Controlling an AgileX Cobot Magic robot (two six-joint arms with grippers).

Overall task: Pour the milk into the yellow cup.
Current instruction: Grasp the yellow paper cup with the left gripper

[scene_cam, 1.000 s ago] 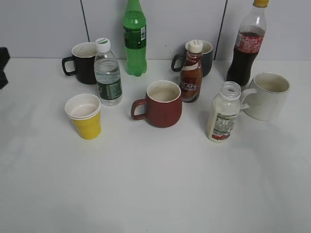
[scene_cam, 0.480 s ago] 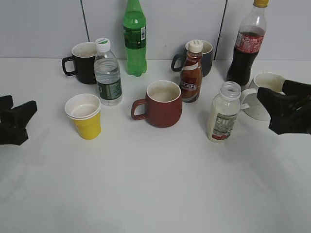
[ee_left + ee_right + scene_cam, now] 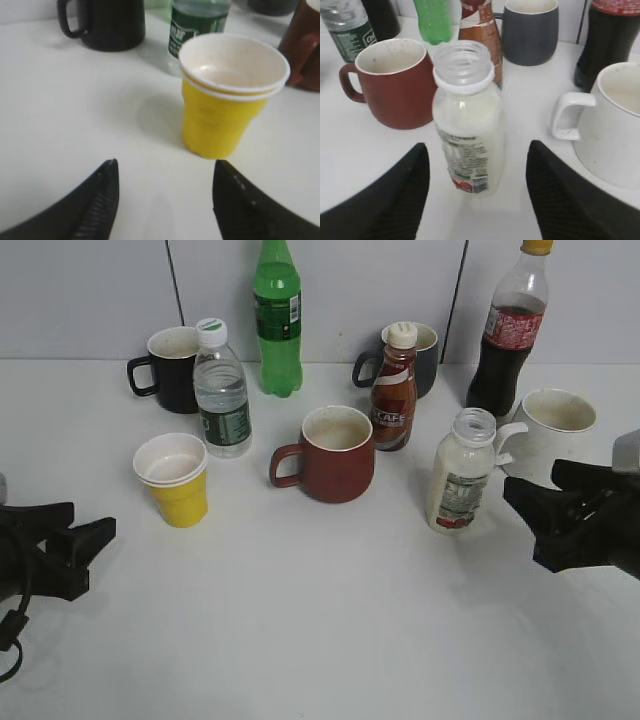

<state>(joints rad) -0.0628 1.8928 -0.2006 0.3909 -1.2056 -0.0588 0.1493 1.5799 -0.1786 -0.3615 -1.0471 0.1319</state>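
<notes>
On the white table (image 3: 320,640) I see my right gripper (image 3: 540,508) spread wide, holding nothing, just right of the milk (image 3: 460,472), which stands upright near the white mug (image 3: 552,436). My left gripper (image 3: 78,545) gapes too, near-left of the yellow cup (image 3: 176,480).
</notes>
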